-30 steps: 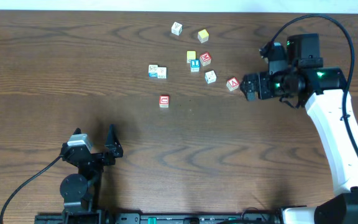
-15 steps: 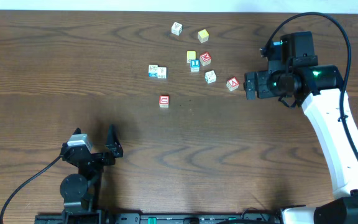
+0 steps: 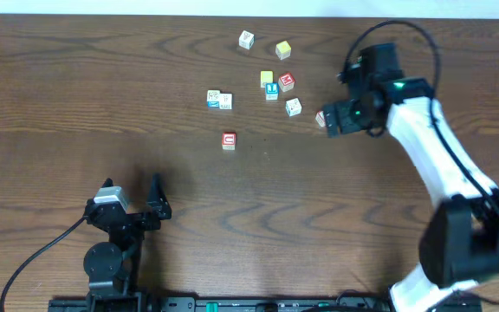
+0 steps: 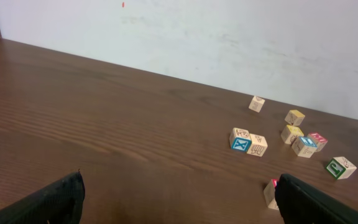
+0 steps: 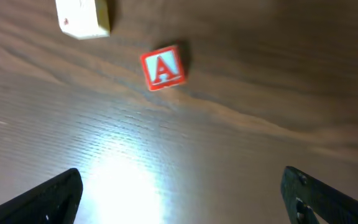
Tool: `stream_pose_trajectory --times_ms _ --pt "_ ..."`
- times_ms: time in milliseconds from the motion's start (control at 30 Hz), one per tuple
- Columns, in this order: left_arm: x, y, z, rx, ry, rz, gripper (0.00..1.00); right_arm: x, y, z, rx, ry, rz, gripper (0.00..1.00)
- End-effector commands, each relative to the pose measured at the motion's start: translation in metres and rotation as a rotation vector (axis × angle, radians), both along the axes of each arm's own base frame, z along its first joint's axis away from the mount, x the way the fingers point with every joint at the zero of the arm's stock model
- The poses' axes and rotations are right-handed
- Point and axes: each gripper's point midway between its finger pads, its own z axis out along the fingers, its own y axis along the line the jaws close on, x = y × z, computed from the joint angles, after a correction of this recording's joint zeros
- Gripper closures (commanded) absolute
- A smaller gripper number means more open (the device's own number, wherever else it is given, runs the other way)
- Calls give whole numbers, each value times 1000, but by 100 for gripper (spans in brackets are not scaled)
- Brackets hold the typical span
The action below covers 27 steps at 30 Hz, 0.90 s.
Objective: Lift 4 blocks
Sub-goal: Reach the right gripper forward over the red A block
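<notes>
Since the earlier overhead frames, the right arm has been swung leftward, so that the right gripper (image 3: 330,120) now stands over the red-framed "A" block (image 3: 320,118), which is partly covered in the overhead view. From the right wrist camera the "A" block (image 5: 163,67) is seen resting on the tabletop (image 5: 241,118), ahead of the right gripper (image 5: 185,196) and not yet between its fingers; no contact is observed. The whitish block (image 5: 82,17) lies near it, apart from it. The red-framed "C" block (image 3: 229,139) and the blue-lettered block (image 3: 271,90) remain on the tabletop, untouched; none of the four is judged lifted. The step in hand is judged to be the approach to the "A" block. It is recommended that the right gripper be advanced until the block is centred between the fingers, that the wrist be turned to meet the block's flat faces, since it sits slightly askew, and that descent be made squarely before closing. Care should be taken that the whitish block is not nudged. The right gripper is spread fully wide and nothing is held. The left gripper (image 3: 132,195) is likewise fully wide and empty, parked well apart from the blocks.
</notes>
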Motion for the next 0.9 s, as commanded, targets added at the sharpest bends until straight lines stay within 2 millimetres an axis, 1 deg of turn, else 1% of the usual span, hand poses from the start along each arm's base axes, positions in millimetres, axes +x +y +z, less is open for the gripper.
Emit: stream_pose_trajectory --times_ms 0,67,167,300,400,567,633,733,867 --pt "0 -1 -16 4 44 -8 2 5 19 -8 -16 -14 137 1" --pt "0 -1 -16 4 44 -8 2 10 24 -14 -20 -25 162 1" --pt "0 -1 -16 4 44 -8 2 19 27 -18 -23 -51 185 1" --pt "0 -1 -16 4 44 -8 2 28 29 -17 -38 -96 239 1" --pt "0 -1 -16 4 44 -8 2 36 29 -15 -39 -126 244 5" --pt "0 -1 -16 4 44 -8 2 50 25 -19 -35 -163 227 1" --pt "0 -1 -16 4 44 -8 2 53 25 -25 -36 -162 225 1" --pt "0 -1 -16 4 44 -8 2 57 26 -40 -38 -146 225 1" --pt "0 -1 -16 4 44 -8 2 62 27 -59 -38 -109 219 8"
